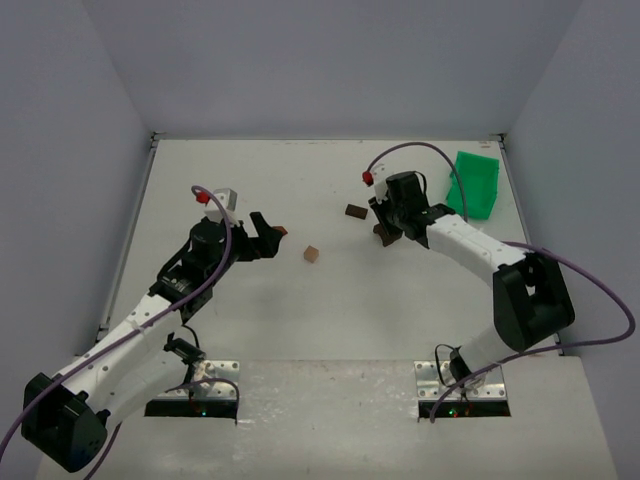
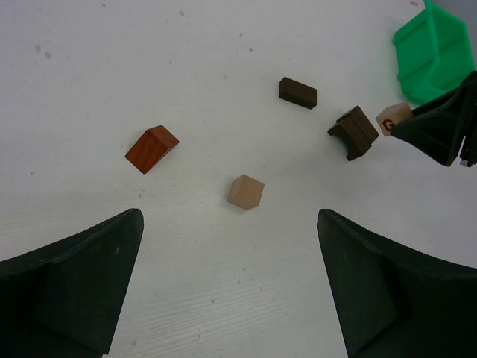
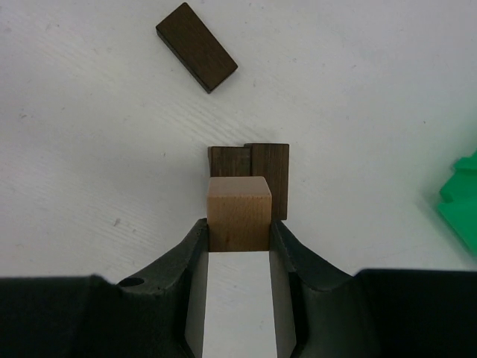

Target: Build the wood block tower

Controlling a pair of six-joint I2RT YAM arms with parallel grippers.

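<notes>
The right gripper (image 3: 238, 227) is clamped on a light cube (image 3: 238, 209), one finger pressed to each side face. Straight ahead of it, just above the cube in the right wrist frame, stands the dark block (image 3: 250, 170), its near edge hidden behind the cube. The cube's left face lines up with the block's left edge, so it sits a little left of the block's middle. Setting it down centred probably needs a small shift toward the right of the frame and forward. Whether cube and block touch, I cannot tell.

A flat dark bar (image 3: 197, 46) lies in the upper left, its long axis diagonal, and a green bin (image 3: 460, 209) shows at the right edge.

The left gripper (image 2: 229, 224) hangs empty with its fingers wide apart. A second light cube (image 2: 245, 192) lies just ahead between them and a reddish wedge (image 2: 151, 148) further to the upper left. That arm is the nearer one to both.
</notes>
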